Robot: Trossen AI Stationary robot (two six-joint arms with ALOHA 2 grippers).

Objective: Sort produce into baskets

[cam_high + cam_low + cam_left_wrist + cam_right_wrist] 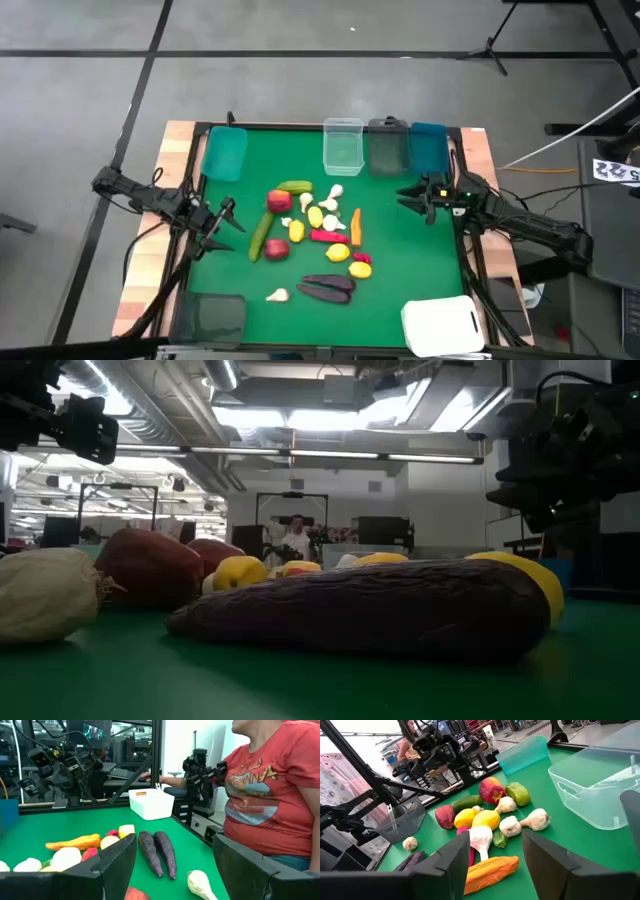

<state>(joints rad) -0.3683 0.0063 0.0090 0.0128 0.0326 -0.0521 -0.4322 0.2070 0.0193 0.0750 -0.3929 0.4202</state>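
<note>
— High view first, from the left: what's at that edge of the green worktop (400,300)?
— A teal basket (224,153) at the far left corner and a dark grey basket (212,316) at the near left corner. The left pincer (226,222) hovers between them, jaws apart, grasping nothing.
— And the produce?
— Heaped loose in the middle. A green cucumber (261,236) lies nearest the left pincer, a red apple (279,201) beside it, yellow lemons (297,231) and white garlic (334,194) further in. An orange carrot (356,226) sits at the right of the heap. Two dark eggplants (328,287) lie side by side toward the near edge, a single garlic bulb (278,295) just left of them.
— The other baskets?
— Along the far edge: a clear basket (342,146), a dark grey one (385,148), then a second teal one (429,148). A white basket (444,326) is at the near right corner. None visibly holds produce.
— The right pincer?
— The right pincer (416,197) hangs over the worktop's right side, jaws parted, empty.
</note>
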